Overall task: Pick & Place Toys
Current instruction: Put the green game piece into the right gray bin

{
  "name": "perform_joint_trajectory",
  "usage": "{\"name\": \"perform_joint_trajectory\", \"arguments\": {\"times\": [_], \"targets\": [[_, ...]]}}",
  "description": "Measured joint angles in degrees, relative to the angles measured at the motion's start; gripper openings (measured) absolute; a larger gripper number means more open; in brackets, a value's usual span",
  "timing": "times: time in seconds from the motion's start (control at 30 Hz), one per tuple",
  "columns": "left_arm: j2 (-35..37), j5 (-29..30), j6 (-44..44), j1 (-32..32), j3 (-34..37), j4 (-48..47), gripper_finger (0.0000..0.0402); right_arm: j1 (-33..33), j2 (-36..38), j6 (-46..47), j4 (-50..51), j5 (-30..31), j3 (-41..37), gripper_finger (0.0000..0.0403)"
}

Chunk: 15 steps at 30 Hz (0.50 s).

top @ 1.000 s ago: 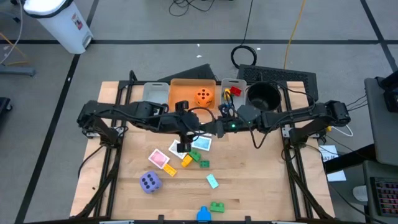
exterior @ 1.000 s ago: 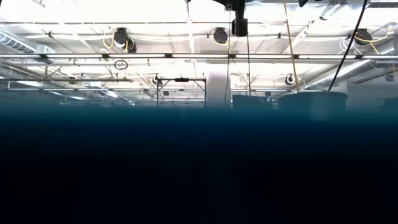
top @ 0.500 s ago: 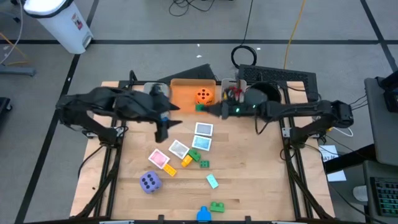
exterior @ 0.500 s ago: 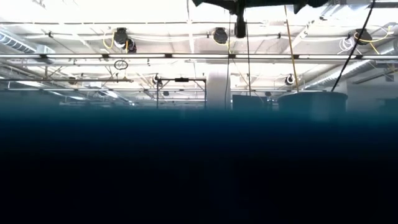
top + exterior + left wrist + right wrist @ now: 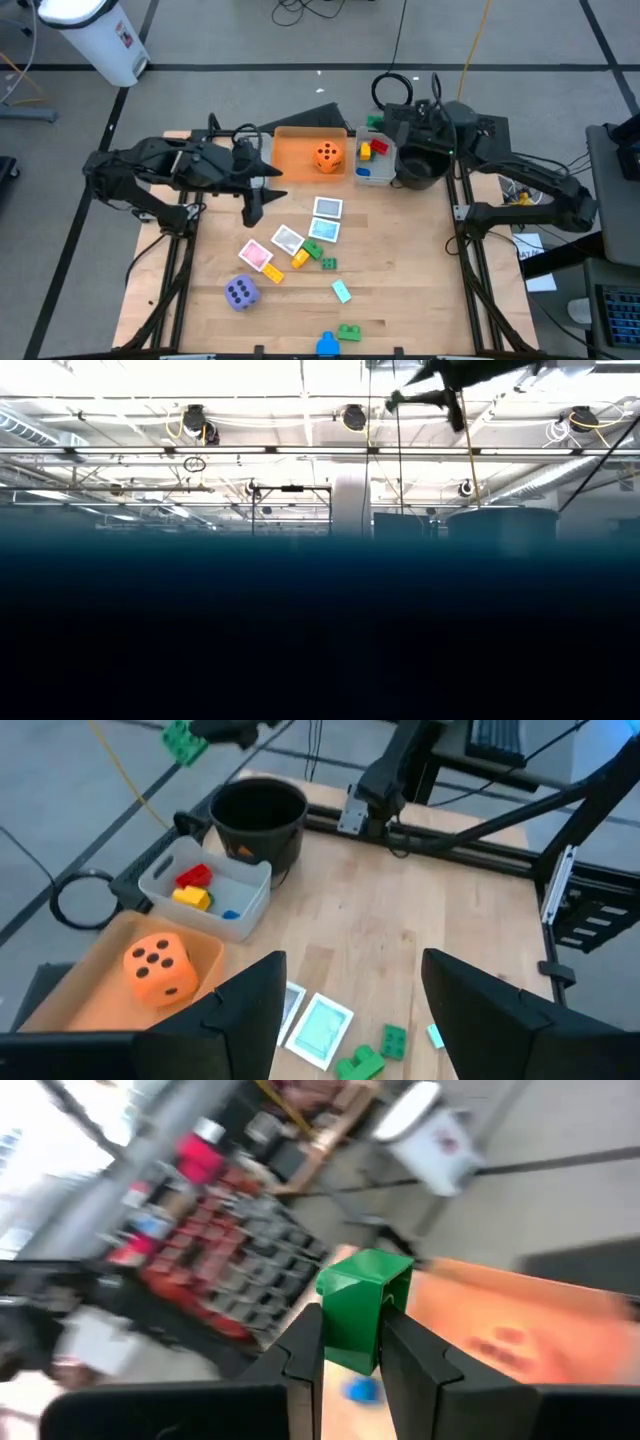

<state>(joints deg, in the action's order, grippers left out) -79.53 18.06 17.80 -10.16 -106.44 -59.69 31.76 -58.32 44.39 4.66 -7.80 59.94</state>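
My right gripper (image 5: 380, 123) is shut on a green brick (image 5: 374, 122), held high by the far end of the small grey bin (image 5: 385, 176). My left gripper (image 5: 254, 207) hangs open and empty over the table left of the picture cards (image 5: 327, 208). An orange die (image 5: 326, 157) lies in the orange bin (image 5: 295, 148). Red, yellow and blue bricks (image 5: 193, 888) lie in the grey bin. A purple die (image 5: 241, 292), more cards (image 5: 257, 256) and loose bricks (image 5: 314, 251) rest on the table. My right gripper pinches the green brick by two opposite sides (image 5: 365, 1320) between its two fingers (image 5: 303, 1348). The fingers lie about level and point toward the table's left. The brick sticks out beyond the fingertips and is lifted clear of everything.
A black round bowl (image 5: 420, 165) stands right of the grey bin. Another grey bin (image 5: 243, 144) shows partly under my left arm at the far left. Green and blue bricks (image 5: 349, 331) lie near the front edge. Bare wood spreads on the right half (image 5: 410, 260).
My right gripper has risen from the table's middle and swung toward the far right, carrying the green brick to the grey bin's far end. My left gripper has drawn back from the cards toward the table's left and risen, still open.
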Motion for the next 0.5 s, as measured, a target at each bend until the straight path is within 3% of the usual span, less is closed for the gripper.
{"name": "perform_joint_trajectory", "arguments": {"times": [0.27,0.5], "targets": [[0.01,0.02,1.93,0.83,3.01,2.14,0.0241,6.30,-1.56,-12.94,17.17,-4.35,0.00,0.0055],[-0.10,-0.95,0.48,2.64,5.80,5.88,0.0241,6.80,-10.17,-24.39,20.03,-4.26,0.00,0.0055]]}}
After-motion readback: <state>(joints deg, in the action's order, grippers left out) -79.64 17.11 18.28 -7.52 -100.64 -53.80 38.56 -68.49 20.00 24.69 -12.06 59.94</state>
